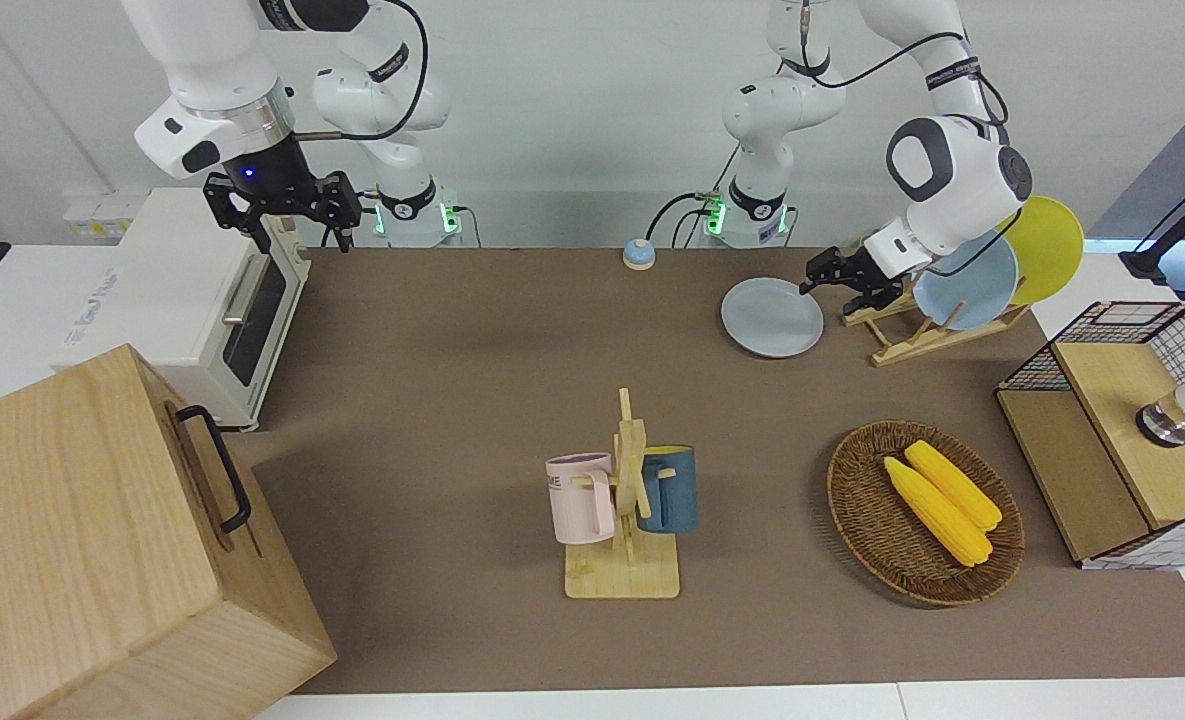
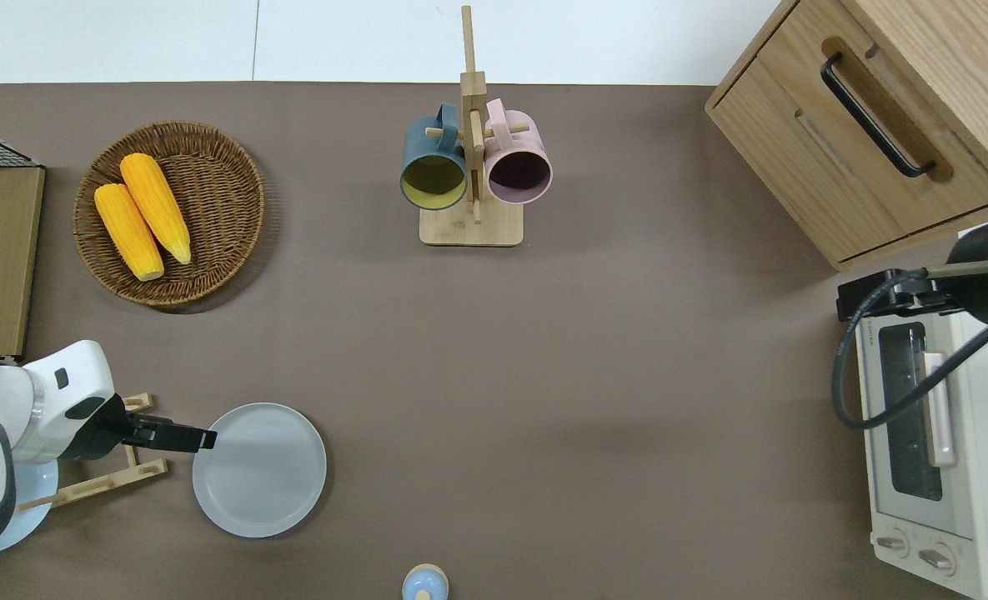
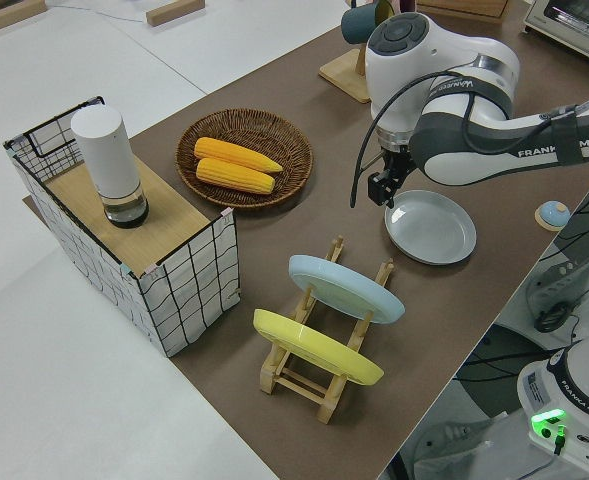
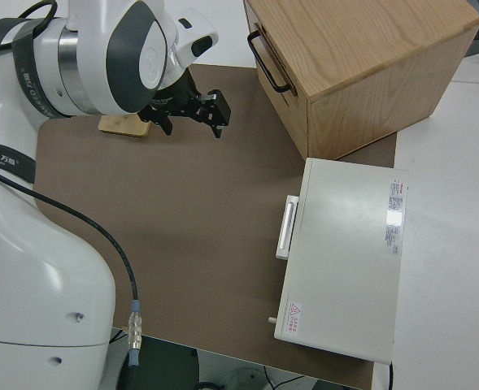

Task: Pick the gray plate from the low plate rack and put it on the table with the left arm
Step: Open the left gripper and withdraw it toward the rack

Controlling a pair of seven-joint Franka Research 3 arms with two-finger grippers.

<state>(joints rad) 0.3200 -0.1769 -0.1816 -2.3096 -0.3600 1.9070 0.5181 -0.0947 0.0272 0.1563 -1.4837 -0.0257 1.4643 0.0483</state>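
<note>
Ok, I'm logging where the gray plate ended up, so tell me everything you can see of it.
The gray plate is round, pale gray and matte, with a shallow raised rim and nothing on it. It lies flat, face up, on the table, beside the low plate rack toward the left arm's end. The left tool is at its rim on the rack's side; it is not touching the plate.

**A robotics lab staged as a kitchen**

Two white arms are mounted at a mat-covered bench (image 1: 472, 330) set with a toaster oven (image 1: 197, 300), a mug stand (image 1: 627, 500), a low plate rack (image 1: 912, 335) and a basket of corn (image 1: 927, 510), against bare white walls.
</note>
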